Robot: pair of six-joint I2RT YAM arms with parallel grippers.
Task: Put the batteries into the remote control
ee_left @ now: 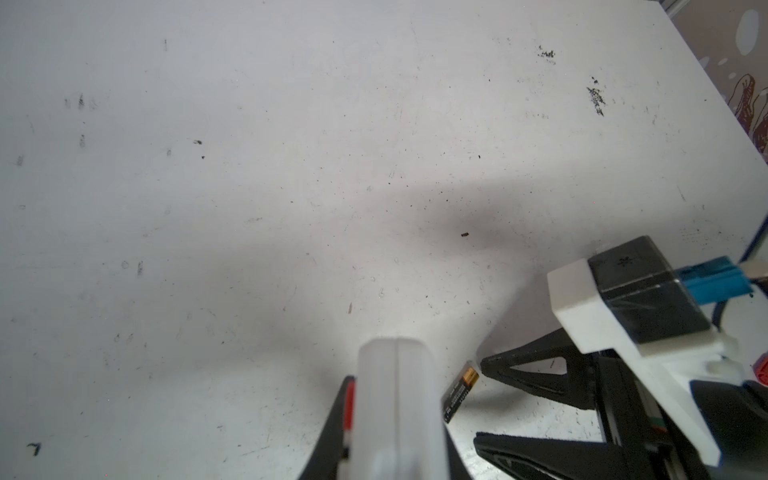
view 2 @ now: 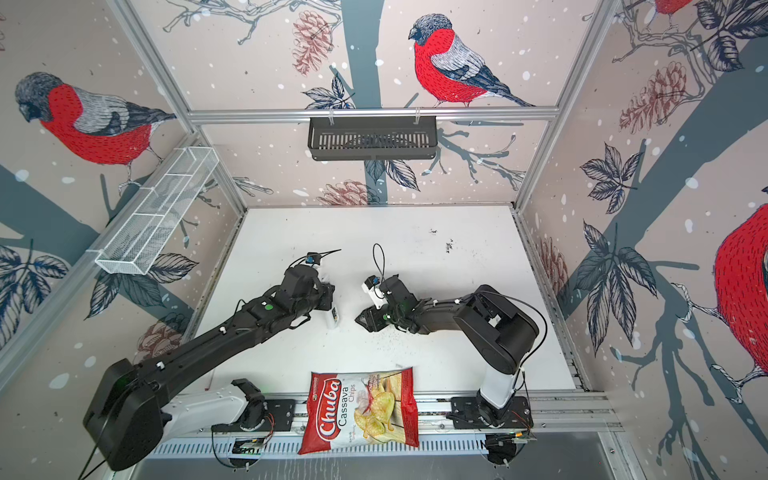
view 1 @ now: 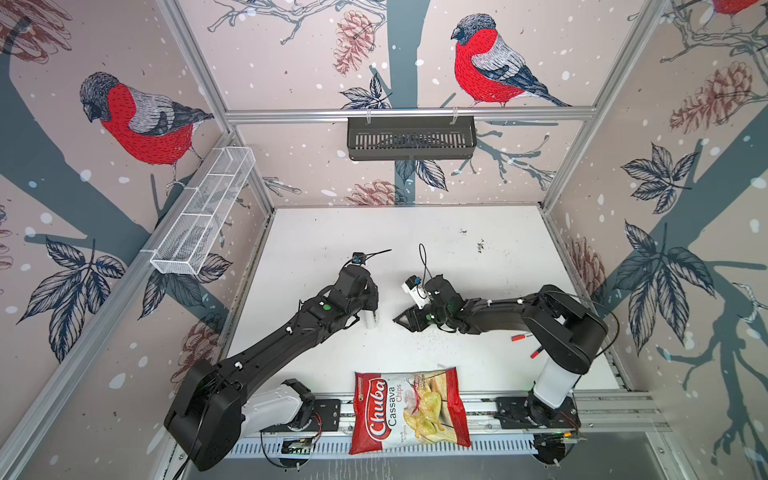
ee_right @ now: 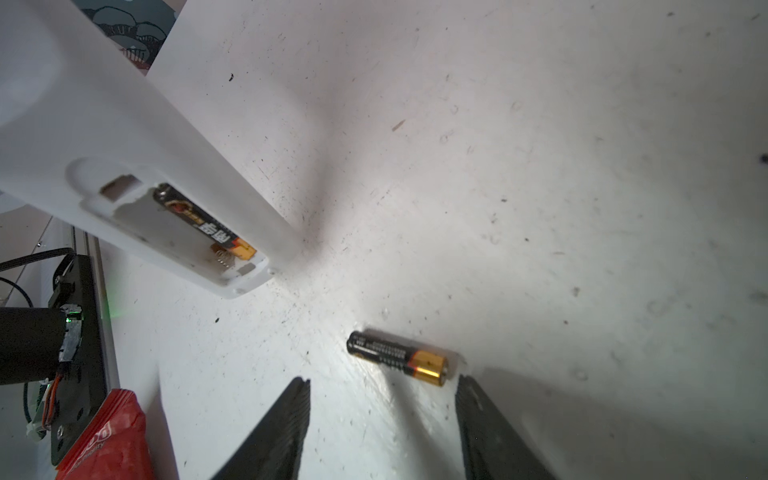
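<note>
Remote control [ee_right: 137, 137] is standing steeply tilted near the middle of the white table [view 1: 478, 266], its lower end resting on the surface and its open battery bay facing the right wrist camera. Left gripper [ee_left: 392, 457] is clamping the white body from both sides, jaws pressed tight against it. In both top views only the lower tip of the bar is peeking out beneath that wrist. Loaded battery [ee_right: 203, 222] is sitting in one slot of the bay, its gold end pointing toward the lower end, beside a small spring, while the neighbouring slot is showing its bare white floor. Loose battery [ee_right: 397, 357] is lying flat on the table between the foot of the bar and the right gripper [ee_right: 384, 399], its gold end just beside one fingertip. That pincer is hovering low with its jaws spread apart, gripping nothing. Chip bag [view 1: 409, 411] is lying at the front edge between the arm bases, and two red-tipped bits [view 1: 521, 337] are lying near the right arm's elbow.
</note>
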